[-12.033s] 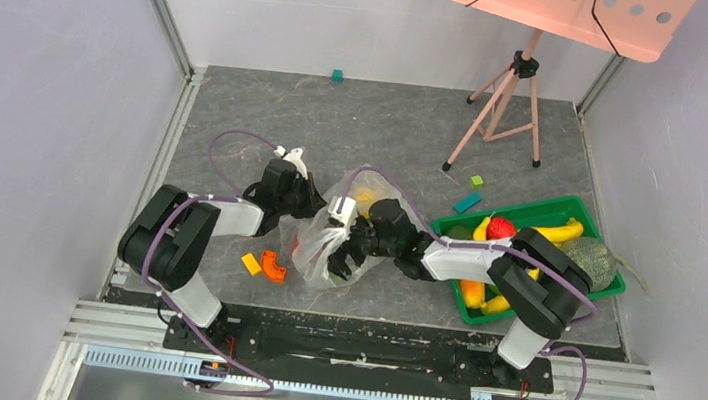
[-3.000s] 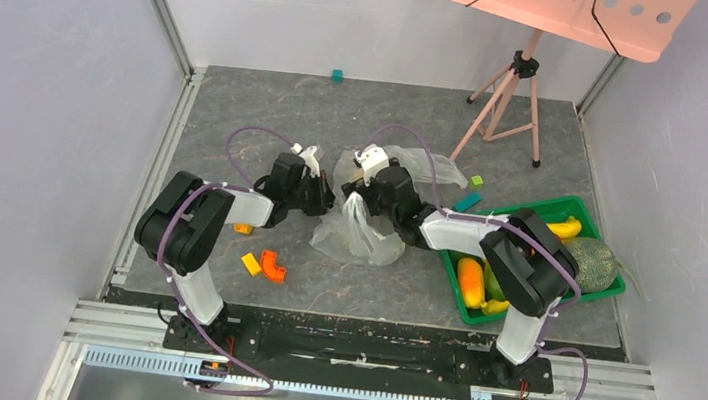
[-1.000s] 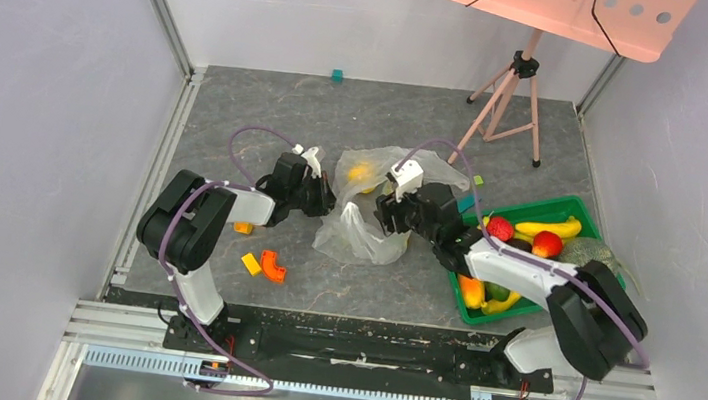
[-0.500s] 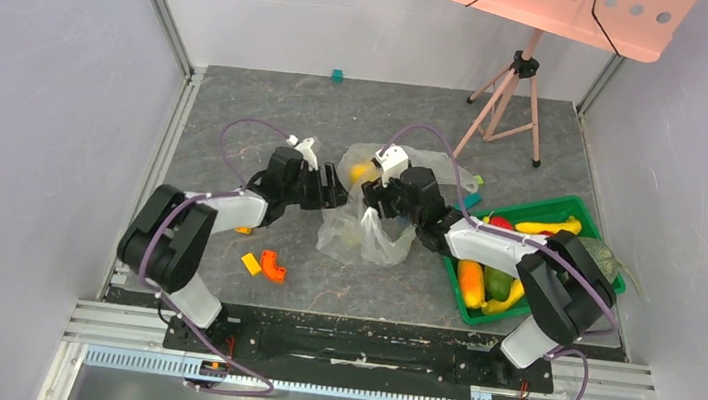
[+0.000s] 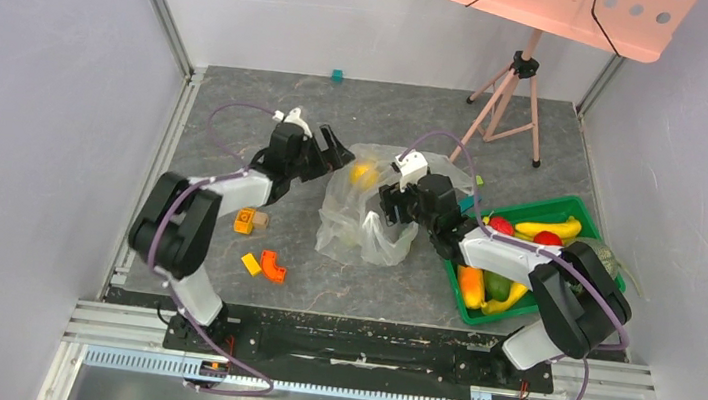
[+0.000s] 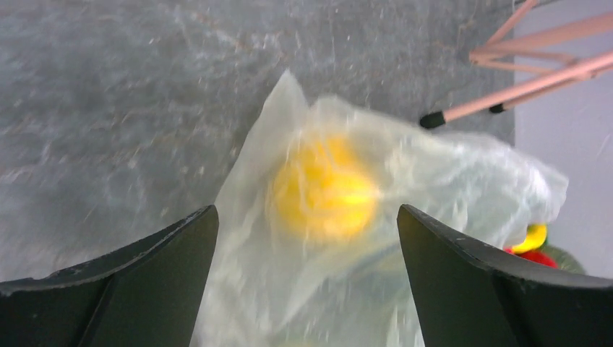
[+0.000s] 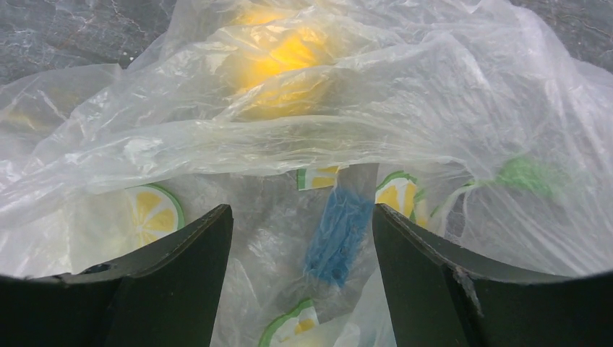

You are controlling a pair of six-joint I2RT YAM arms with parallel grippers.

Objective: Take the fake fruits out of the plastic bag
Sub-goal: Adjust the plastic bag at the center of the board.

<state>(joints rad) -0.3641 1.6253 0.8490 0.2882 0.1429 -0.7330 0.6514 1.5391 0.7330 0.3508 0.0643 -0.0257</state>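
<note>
In the middle of the top view the plastic bag (image 5: 367, 224) lies crumpled with a yellow fruit (image 5: 364, 173) inside its upper part, other fake fruits (image 5: 500, 226) sit in the green tray (image 5: 614, 282) at right, and the left gripper (image 5: 336, 148) and right gripper (image 5: 389, 207) both gape empty, so the job looks unfinished.

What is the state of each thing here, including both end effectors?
plastic bag: lying crumpled, a fruit visible inside.
yellow fruit: inside the bag, not out yet.
green tray: holds several fruits.
left end effector: open, empty, pointing at the bag.
right end effector: open, empty, above the bag.
</note>
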